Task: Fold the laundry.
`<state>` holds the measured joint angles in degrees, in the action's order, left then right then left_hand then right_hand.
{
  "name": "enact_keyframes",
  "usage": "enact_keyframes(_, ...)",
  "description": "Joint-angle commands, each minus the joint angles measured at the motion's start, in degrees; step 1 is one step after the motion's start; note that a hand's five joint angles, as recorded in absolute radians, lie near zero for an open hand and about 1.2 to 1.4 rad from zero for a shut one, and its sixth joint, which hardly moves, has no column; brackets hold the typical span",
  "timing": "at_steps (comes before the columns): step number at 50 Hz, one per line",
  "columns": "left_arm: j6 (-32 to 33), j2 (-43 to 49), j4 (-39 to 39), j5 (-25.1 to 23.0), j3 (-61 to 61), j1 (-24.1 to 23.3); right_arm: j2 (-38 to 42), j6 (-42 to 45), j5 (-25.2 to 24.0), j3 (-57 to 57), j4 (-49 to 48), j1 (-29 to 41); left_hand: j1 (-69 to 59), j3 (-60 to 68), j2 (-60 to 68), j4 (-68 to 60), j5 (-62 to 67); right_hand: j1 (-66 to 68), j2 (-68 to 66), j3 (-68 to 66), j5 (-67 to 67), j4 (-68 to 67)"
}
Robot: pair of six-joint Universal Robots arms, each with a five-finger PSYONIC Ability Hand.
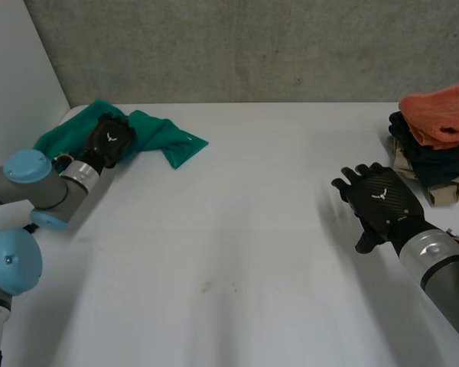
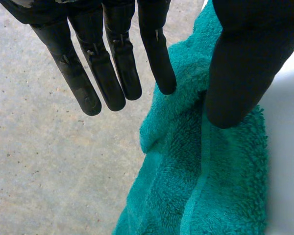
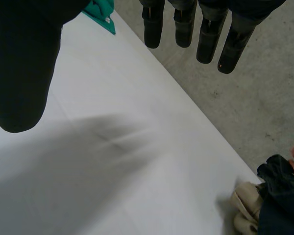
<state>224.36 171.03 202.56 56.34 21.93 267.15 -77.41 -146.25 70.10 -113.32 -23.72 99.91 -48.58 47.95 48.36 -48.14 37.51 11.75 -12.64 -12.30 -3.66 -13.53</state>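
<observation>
The teal towel (image 1: pixel 157 134) lies bunched at the upper left of the frame, near the table's far edge. The left hand (image 1: pixel 109 140) sits over it, fingers straight and apart from the thumb. At mid right the right hand (image 1: pixel 379 202) hovers with fingers straight and parted, near the folded stack (image 1: pixel 436 153) at the right edge. A wide stretch of white table (image 1: pixel 237 245) spreads between the hands.

Tabletop (image 1: pixel 237 229): a white, matte surface is spread across the foreground; a few small dark specks are seen near its middle.
Floor: rough grey concrete is seen beyond the tabletop's far edge.
Side panel (image 1: pixel 15 76): plain and pale, set along the left.
Light: soft, blurred shadows are cast on the tabletop.
</observation>
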Motion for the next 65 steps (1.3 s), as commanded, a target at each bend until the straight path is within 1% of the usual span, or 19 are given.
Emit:
enact_keyframes(1, -0.1, 0.4, -0.1, -2.0, -0.7, 0.3, -1.3, 0.0, -0.1, -1.8, 0.2, -1.3, -31.4, 32.0, 31.6, -31.8, 32.5, -1.8, 2.6, 2.3, 3.7, 3.5)
enact_keyframes(8, -0.1, -1.5, 0.7, -2.0, 2.8, 0.6, -2.7, -0.2, -0.4, -2.8, 0.4, -2.9, -31.4, 32.1, 31.6, -31.9, 32.5, -1.8, 2.6, 2.3, 3.7, 3.5)
enact_keyframes(10, -0.1, -3.9, 0.7, -2.1, 5.8, 0.5, -2.8, -0.2, -0.4, -3.0, 0.4, -3.1, -31.4, 32.1, 31.6, -31.9, 32.5, -1.8, 2.6, 2.3, 3.7, 3.5)
enact_keyframes(11, -0.2, -7.8, 0.9, -2.3, 10.4, 0.5, -2.8, -0.2, -0.4, -3.0, 0.4, -3.2, -31.4, 32.1, 31.6, -31.9, 32.5, -1.8, 2.6, 2.3, 3.7, 3.5)
enact_keyframes(14, -0.9, -13.7, 1.9, -2.6, 17.3, 0.5, -2.8, -0.3, -0.6, -3.0, 0.4, -3.6, -31.4, 32.1, 31.6, -31.9, 32.5, -1.8, 2.6, 2.3, 3.7, 3.5)
enact_keyframes(15, -2.3, -16.7, 3.7, -2.6, 20.8, 0.5, -2.8, -0.3, -0.6, -3.0, 0.4, -3.6, -31.4, 32.1, 31.6, -31.9, 32.5, -1.8, 2.6, 2.3, 3.7, 3.5)
enact_keyframes(18, -7.1, -19.4, 6.8, -2.5, 23.4, 0.5, -2.7, -0.4, -0.7, -3.0, 0.4, -3.7, -31.4, 32.1, 31.6, -31.9, 32.5, -1.8, 2.6, 2.3, 3.7, 3.5)
enact_keyframes(19, -11.0, -20.8, 8.1, -2.6, 24.7, 0.4, -2.7, -0.4, -0.7, -3.0, 0.4, -3.7, -31.4, 32.1, 31.6, -31.9, 32.5, -1.8, 2.6, 2.3, 3.7, 3.5)
enact_keyframes(21, -14.5, -22.1, 8.9, -2.7, 26.1, 0.0, -2.7, -0.4, -0.7, -3.0, 0.4, -3.7, -31.4, 32.1, 31.6, -31.9, 32.5, -1.8, 2.6, 2.3, 3.7, 3.5)
enact_keyframes(23, -16.7, -23.3, 10.0, -2.5, 28.0, 0.5, -2.7, -0.4, -0.7, -3.0, 0.4, -3.7, -31.4, 32.1, 31.6, -31.9, 32.5, -1.8, 2.6, 2.3, 3.7, 3.5)
enact_keyframes(26, -16.6, -22.2, 10.5, -1.9, 26.2, 0.5, -2.6, -0.4, -0.7, -3.1, 0.4, -3.7, -31.4, 32.1, 31.6, -31.9, 32.5, -1.8, 2.6, 2.3, 3.7, 3.5)
enact_keyframes(27, -16.3, -20.2, 10.2, -1.6, 24.3, 0.5, -2.5, -0.4, -0.7, -3.3, 0.4, -3.7, -25.3, 25.9, 25.5, -25.7, 26.4, -1.8, 2.6, 2.3, 3.7, 3.5)
enact_keyframes(29, -15.8, -18.5, 9.9, -1.6, 23.1, 0.6, -2.5, -0.4, -0.7, -3.5, 0.4, -3.7, -7.0, 7.6, 7.2, -7.4, 8.1, -1.8, 2.6, 2.3, 3.7, 3.5)
enact_keyframes(30, -14.9, -17.3, 9.7, -1.5, 22.5, 0.7, -2.5, -0.4, -0.7, -3.6, 0.4, -3.7, 4.8, -4.1, -4.5, 4.3, -3.7, -1.8, 2.6, 2.3, 3.7, 3.5)
enact_keyframes(34, -11.3, -15.1, 9.6, -1.5, 20.9, 1.2, -2.4, -0.3, -0.7, -3.7, 0.4, -3.8, 21.7, -21.1, -21.5, 21.2, -20.6, -1.8, 2.6, 2.3, 3.7, 3.5)
enact_keyframes(43, -2.4, -9.0, 9.3, -2.5, 15.4, 1.6, -2.3, -0.3, -1.5, -3.9, 0.4, -4.8, 17.9, -17.2, -17.6, 17.4, -16.8, -1.8, 2.6, 2.3, 3.7, 3.5)
enact_keyframes(49, -1.6, -6.1, 9.1, -2.7, 11.3, 1.8, -2.3, -0.2, -1.5, -3.9, 0.4, -4.9, 14.5, -13.9, -14.3, 14.0, -13.4, -1.8, 2.6, 2.3, 3.7, 3.5)
enact_keyframes(59, 0.3, -2.4, 9.0, -5.5, 6.9, 1.8, -2.2, -0.1, -1.5, -3.8, 0.3, -5.1, 8.3, -7.6, -8.0, 7.8, -7.2, -1.8, 2.6, 2.3, 3.7, 3.5)
enact_keyframes(65, 1.2, -1.0, 8.6, -7.6, 4.3, 1.8, -2.2, -0.1, -1.5, -3.8, 0.4, -5.4, 0.2, 0.4, 0.0, -0.2, 0.9, -1.8, 2.6, 2.3, 3.7, 3.5)
